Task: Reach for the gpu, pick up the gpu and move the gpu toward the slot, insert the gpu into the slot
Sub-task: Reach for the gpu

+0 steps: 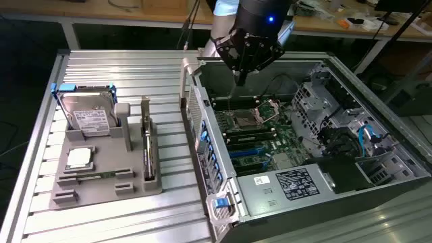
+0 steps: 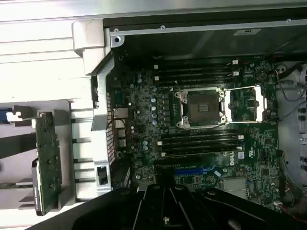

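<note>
A ribbed metal tabletop carries a grey holder toward its edge on the exterior view's left. A hard drive with a white label stands upright at the holder's far end, and a square silver chip lies flat just in front of it. An open computer case takes up the opposite side. Inside it lie a green motherboard, an open processor socket, a labelled power supply and blue cables.
</note>
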Controlling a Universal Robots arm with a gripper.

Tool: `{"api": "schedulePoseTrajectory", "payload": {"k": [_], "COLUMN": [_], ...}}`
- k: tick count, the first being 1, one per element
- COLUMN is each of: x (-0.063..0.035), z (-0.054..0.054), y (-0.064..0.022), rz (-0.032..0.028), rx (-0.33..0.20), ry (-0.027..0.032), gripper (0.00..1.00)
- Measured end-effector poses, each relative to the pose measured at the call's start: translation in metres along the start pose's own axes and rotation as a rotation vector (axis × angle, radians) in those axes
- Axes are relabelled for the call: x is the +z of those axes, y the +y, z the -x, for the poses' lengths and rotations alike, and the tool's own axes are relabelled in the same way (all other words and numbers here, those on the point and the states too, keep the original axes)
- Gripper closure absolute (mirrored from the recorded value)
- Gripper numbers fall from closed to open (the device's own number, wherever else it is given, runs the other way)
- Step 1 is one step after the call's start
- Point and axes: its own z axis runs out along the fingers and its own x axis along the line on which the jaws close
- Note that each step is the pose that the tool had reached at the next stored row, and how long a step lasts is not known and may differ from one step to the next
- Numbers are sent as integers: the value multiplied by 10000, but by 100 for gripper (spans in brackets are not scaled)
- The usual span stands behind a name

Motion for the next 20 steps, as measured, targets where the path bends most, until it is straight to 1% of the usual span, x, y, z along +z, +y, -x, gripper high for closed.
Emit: {"api": "schedulePoseTrajectory", "payload": {"k": [1,2,9,15,18,20], "x": [-2,-5,-11,-17,-18,-20], "z": [-68,-169,-385,-605,-685,-758], "y": [-5,-13,-30,-47,-53,-60], "rz": [0,1,0,0,1,1], "rx": [-3,-2,-4,-3,-2,-3], "ry": [0,0,1,0,0,1], "gripper": [89,89,89,89,89,89]}}
